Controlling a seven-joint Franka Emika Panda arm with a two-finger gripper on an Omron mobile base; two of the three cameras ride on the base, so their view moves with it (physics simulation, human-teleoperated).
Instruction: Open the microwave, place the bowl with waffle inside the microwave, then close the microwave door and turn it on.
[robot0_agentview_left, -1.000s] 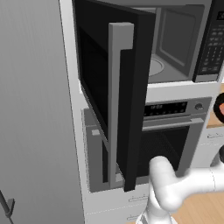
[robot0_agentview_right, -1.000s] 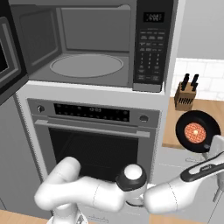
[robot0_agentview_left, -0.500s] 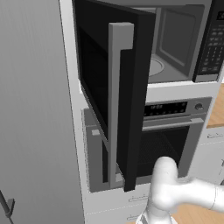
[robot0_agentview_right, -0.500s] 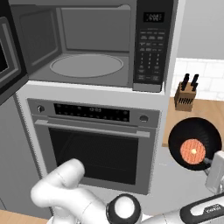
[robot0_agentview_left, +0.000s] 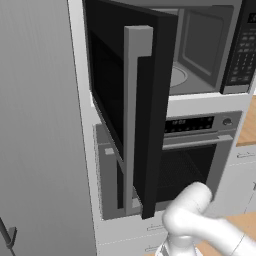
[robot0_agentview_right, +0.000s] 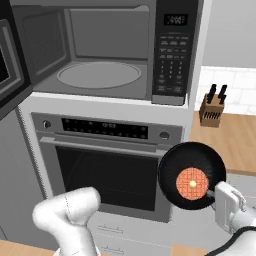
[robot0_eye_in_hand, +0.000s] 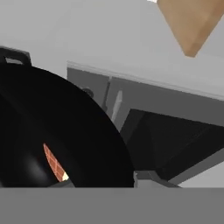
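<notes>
Item: small dark round bowl (robot0_agentview_right: 192, 175) with an orange round waffle (robot0_agentview_right: 192, 182), held at its rim.
You have the white two-finger gripper (robot0_agentview_right: 220, 196) clamped on the bowl's lower right edge, the bowl tipped toward the camera, in front of the steel wall oven (robot0_agentview_right: 105, 165). Above and to its left, the large black microwave (robot0_agentview_right: 100, 50) stands with its wide black door (robot0_agentview_left: 130, 110) swung open and its round turntable (robot0_agentview_right: 98, 75) bare.

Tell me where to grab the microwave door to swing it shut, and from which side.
Take the microwave door by its long grey vertical bar handle, near mid-height. It stands proud of the black panel on the door's free edge, farthest from the hinge, so probably gives the most leverage. Come from the front, end effector fingers either side of the bar.
</notes>
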